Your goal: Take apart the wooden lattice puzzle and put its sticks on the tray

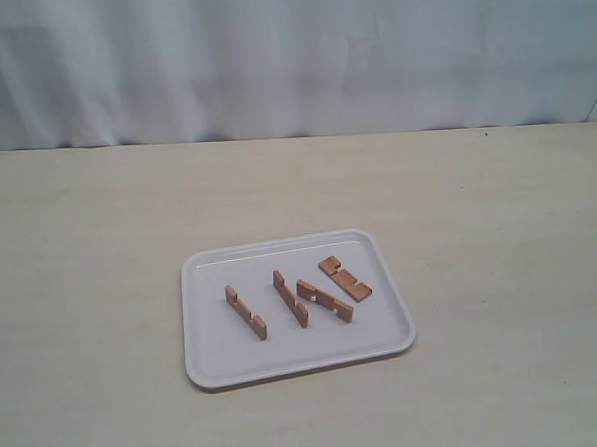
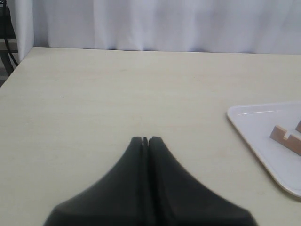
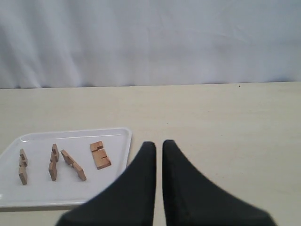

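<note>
Four sticks (image 1: 297, 298) on tray (image 1: 215, 362); claws only in wrist views.

The left gripper (image 2: 145, 140) was matte black, with two smooth fingers (image 2: 162, 179) tapering to rounded tips. The right gripper (image 3: 159, 143) was likewise black, with plain, curved, unmarked fingers (image 3: 188, 188).

A pale beige tabletop with faint wood-grain streaks (image 1: 102, 294) fills the lower two-thirds of the exterior frame. Behind it, across the upper third, hangs a white, softly pleated fabric curtain (image 1: 290, 54), evenly and diffusely lit. At the upper-left edge of the left wrist frame stands a dark frame or stand (image 2: 5, 44), its form unclear.
</note>
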Robot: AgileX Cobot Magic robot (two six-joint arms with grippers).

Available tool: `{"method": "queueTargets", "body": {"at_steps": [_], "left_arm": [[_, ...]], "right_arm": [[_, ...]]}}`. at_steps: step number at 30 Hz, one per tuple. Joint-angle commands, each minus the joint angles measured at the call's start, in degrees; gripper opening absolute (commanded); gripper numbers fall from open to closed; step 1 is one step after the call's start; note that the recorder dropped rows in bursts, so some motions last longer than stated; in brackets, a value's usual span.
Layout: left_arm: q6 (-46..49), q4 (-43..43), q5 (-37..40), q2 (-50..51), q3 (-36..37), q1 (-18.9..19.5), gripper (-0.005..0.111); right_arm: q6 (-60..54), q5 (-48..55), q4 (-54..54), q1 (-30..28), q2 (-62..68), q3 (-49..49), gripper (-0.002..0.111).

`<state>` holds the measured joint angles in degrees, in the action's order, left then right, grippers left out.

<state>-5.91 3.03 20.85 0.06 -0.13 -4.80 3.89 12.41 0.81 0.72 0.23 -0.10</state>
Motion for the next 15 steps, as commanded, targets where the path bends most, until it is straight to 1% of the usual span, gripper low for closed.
{"method": "queueTargets", "body": {"at_steps": [1,4,15], "left_arm": [[0.0,0.4,-0.4,-0.1,0.1,0.1,0.000],[0.0,0.4,-0.4,-0.1,0.1,0.1,0.000],[0.0,0.4,-0.4,-0.1,0.1,0.1,0.000]], "right_arm": [[-1.0,2.1,0.1,0.1,-0.2,0.1,0.004],[-1.0,4.0,0.1,0.1,-0.2,0.1,0.004],[-1.0,4.0,0.0,0.1,-0.2,0.1,0.004]]}}
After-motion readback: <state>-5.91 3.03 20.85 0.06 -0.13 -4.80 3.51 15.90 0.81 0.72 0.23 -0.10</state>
